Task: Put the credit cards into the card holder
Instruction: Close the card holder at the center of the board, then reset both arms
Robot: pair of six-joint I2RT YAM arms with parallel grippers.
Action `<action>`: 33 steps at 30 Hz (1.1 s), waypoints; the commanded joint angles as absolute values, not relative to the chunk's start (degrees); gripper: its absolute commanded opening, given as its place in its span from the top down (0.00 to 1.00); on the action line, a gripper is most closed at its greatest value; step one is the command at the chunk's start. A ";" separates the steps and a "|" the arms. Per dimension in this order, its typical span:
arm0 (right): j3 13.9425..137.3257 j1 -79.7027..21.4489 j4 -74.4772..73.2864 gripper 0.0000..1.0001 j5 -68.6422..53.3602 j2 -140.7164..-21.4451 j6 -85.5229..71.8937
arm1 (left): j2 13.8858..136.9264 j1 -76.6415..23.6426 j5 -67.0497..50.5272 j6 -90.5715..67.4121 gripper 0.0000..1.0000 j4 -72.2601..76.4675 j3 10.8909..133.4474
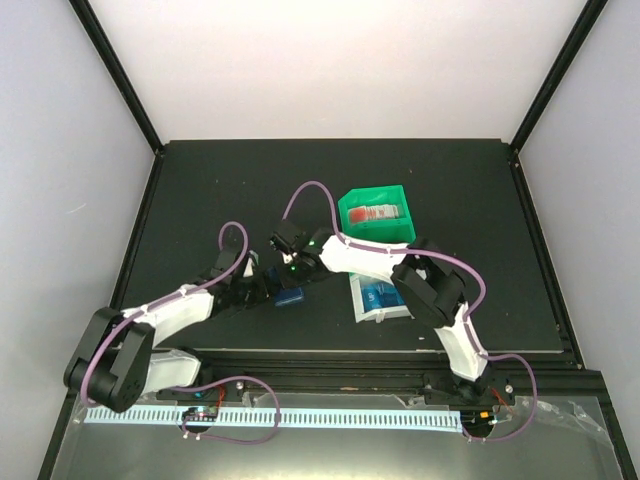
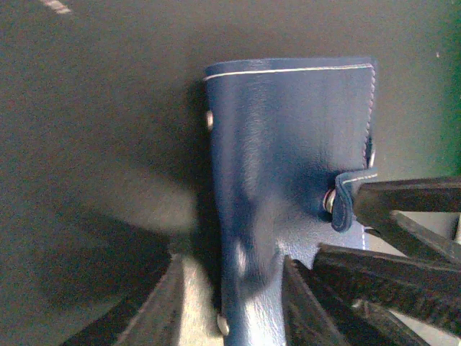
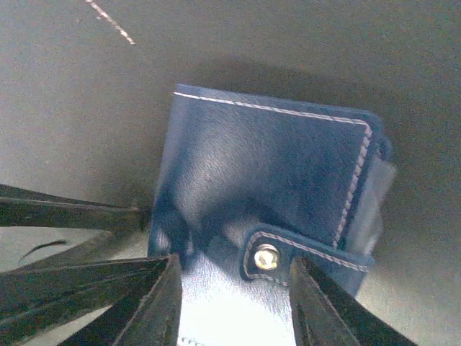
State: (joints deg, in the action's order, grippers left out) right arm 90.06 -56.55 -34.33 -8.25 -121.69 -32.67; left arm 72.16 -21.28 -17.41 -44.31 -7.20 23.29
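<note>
The card holder (image 1: pixel 288 297) is a dark blue stitched pouch lying flat on the black table, between both grippers. Its strap with a metal snap (image 3: pixel 266 256) is folded over the cover. My left gripper (image 2: pixel 234 303) is open and straddles one end of the card holder (image 2: pixel 288 158), with a gap beside its left finger (image 2: pixel 162 306). My right gripper (image 3: pixel 234 303) is open just above the card holder (image 3: pixel 259 158), with the snap strap between its fingers. Bright blue credit cards (image 1: pixel 378 296) lie in a white tray to the right.
The white tray (image 1: pixel 359 302) sits right of the holder, under the right arm. A green bin (image 1: pixel 350 211) with red-and-white items stands behind it. Both arms cross the table's near middle, their fingertips close together over the holder.
</note>
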 commanded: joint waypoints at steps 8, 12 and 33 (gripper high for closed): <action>77.91 -56.37 -37.77 0.52 1.45 -101.68 -37.03 | 53.97 -21.67 -10.27 -39.61 0.36 -30.40 32.18; 73.10 -56.31 -40.87 0.49 9.83 -90.69 -37.60 | 45.63 -21.65 -8.75 -36.94 0.22 -36.48 36.08; 56.74 -56.32 -55.71 0.16 45.60 -24.22 -41.73 | 17.69 -21.71 7.29 -18.23 0.01 -56.47 62.40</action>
State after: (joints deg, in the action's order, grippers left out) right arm 58.41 -56.45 -54.96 37.15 -31.55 -41.98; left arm 19.70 -21.50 3.73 -21.67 -51.42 59.42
